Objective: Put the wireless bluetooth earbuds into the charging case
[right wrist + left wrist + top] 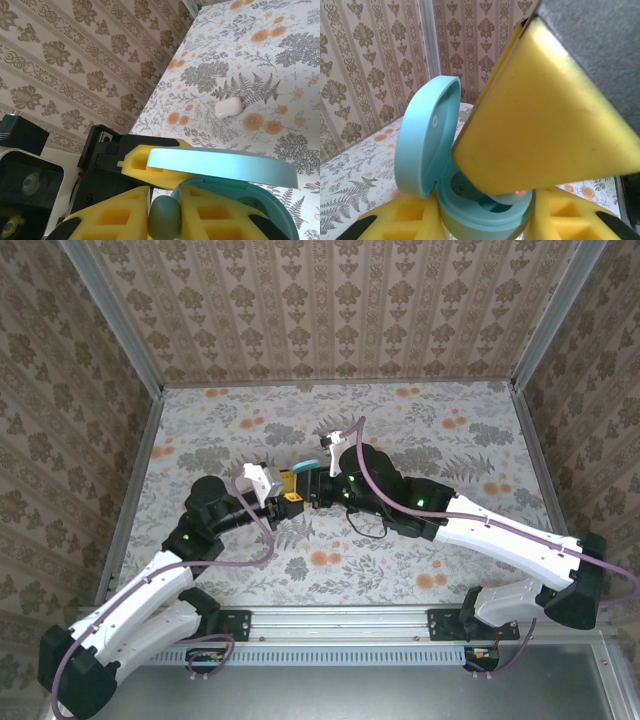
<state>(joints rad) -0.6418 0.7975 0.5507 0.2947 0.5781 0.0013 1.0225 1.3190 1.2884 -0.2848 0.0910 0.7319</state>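
My left gripper is shut on the teal charging case, whose lid stands open to the left. My right gripper sits just above the case with a teal earbud pinched between its yellow fingers. In the left wrist view one right finger covers most of the case's well. The earbud's tip pokes out beneath it inside the well, with a small red light glowing. A pale pinkish-white earbud lies loose on the flowered tabletop beyond the lid. From above, both grippers meet at the case.
The patterned walls close in the table on the back and both sides. The flowered tabletop spreads out behind and to the right of the grippers. A dark cable loops beside the right arm.
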